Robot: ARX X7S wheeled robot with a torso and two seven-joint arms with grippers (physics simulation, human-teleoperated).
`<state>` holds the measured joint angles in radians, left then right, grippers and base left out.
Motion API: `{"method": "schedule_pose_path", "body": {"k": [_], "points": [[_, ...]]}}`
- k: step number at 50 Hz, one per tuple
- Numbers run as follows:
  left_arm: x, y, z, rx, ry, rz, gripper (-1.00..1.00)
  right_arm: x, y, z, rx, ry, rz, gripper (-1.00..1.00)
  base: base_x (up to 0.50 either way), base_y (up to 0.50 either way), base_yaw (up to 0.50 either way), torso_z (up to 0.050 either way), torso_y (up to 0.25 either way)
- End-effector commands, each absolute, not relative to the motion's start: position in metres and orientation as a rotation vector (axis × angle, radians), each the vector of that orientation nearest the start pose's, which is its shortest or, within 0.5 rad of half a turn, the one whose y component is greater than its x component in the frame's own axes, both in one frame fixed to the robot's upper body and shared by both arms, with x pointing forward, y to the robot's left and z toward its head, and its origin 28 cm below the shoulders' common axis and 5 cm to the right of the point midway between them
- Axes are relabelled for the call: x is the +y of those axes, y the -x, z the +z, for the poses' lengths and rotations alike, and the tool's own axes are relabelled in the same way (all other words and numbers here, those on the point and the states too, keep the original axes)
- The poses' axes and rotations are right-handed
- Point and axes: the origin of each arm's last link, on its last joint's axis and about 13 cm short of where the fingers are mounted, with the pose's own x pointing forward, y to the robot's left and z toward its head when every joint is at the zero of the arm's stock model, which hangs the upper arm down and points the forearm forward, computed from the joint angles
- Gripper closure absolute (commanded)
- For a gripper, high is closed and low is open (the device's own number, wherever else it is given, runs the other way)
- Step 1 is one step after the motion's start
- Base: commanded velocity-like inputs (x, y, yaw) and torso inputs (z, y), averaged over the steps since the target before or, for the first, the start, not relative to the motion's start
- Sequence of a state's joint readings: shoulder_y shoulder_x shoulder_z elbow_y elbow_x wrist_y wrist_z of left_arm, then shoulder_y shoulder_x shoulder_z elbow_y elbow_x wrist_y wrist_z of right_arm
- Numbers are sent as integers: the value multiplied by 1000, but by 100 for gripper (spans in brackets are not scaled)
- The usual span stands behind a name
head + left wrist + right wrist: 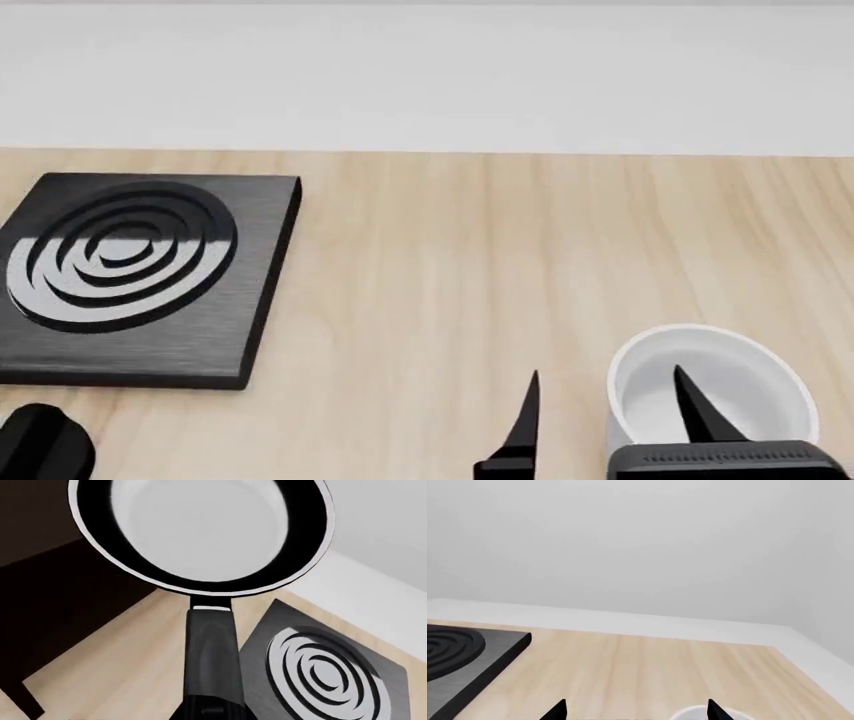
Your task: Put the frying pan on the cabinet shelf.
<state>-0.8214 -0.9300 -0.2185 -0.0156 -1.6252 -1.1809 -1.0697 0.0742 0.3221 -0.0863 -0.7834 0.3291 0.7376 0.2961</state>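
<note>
The frying pan (200,530), glossy black with a thin silvery rim, fills the left wrist view, held above the wooden counter. Its black stick handle (212,650) runs back into my left gripper (212,709), which is shut on the handle. The pan is out of the head view; only a black part of the left arm (40,445) shows at that view's lower left corner. My right gripper (607,400) is open and empty, its fingers near the white pot; it also shows in the right wrist view (636,711). A dark brown cabinet-like mass (60,595) lies beyond the pan.
A square black plate with concentric rings (134,275) lies on the counter's left part, also seen in the wrist views (320,665) (460,650). The white pot (714,390) stands at the front right. A white wall (427,80) backs the wooden counter (454,280).
</note>
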Motion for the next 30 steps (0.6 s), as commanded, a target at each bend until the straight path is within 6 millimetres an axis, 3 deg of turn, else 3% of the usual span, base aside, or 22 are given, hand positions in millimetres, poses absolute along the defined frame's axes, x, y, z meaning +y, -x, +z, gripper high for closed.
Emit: {"method": "schedule_pose_path", "body": {"k": [1,30], "points": [[413,-245,291,293,403,580,100,-112,-186,135,-74,75,14,-100,0,0,0,0,0],[460,-297,312,267,572,694,100,-109,-186,136,-62,86,26,-100,0,-1,0,0,2]]}}
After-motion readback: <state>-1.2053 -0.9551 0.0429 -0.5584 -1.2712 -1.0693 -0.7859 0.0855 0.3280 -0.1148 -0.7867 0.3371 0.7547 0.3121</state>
